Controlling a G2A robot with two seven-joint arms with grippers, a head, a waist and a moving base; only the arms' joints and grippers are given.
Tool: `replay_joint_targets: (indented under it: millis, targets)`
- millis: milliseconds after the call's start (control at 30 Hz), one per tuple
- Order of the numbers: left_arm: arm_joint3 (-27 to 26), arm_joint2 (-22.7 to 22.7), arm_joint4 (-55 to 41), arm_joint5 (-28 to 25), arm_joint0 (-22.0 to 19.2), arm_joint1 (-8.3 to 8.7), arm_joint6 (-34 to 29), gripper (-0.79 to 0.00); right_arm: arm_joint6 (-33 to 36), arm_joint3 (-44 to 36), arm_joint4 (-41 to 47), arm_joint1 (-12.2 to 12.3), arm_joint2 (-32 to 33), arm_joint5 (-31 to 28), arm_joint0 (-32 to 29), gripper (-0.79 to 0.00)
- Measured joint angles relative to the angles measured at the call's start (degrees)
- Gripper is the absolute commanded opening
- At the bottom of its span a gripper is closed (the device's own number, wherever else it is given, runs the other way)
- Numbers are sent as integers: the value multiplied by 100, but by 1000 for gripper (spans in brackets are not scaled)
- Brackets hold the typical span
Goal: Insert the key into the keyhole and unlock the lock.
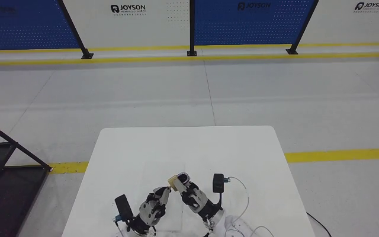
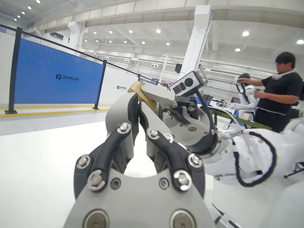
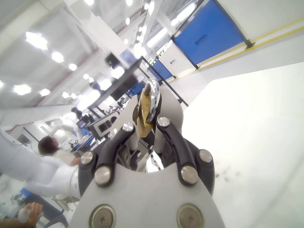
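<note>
Two tools meet over the near edge of the white bench (image 1: pixel 177 148). At left, the left tool (image 2: pixel 137 103) is clenched, its fingertips pressed together just beside the brass padlock (image 3: pixel 145 112) with its chrome shackle; what it pinches cannot be told. At right, the right tool (image 3: pixel 148 105) grasps the padlock's body, raised clear of the bench.

Robotics lab/hall, blue partition panels (image 1: pixel 251 21), yellow floor lines (image 1: pixel 237 57), hi ceiling (image 2: pixel 142 12) w/ spotlights (image 2: pixel 245 33)
</note>
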Motion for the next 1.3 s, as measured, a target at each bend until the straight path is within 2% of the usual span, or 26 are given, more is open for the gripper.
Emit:
replay_joint_targets:
  millis: [167,667,1067,1267,1300]
  targets:
    - [40,8,473,799,13,-28,283,-785,29,2,28,2,-7,15,12,-785]
    - [198,49,1223,2303,-21,-101,614,-785,79,10,80,8,-32,5,29,-785]
    - [417,103,1704,3224,-119,-165,758,-785,121,1,165,25,-36,-122,8,-785]
    - [502,147,1764,3393,-178,-199,856,-785,189,8,224,32,-47,-170,19,-785]
    - [503,165,1710,3336,-179,-205,883,-751,191,6,226,33,-46,-169,19,-785]
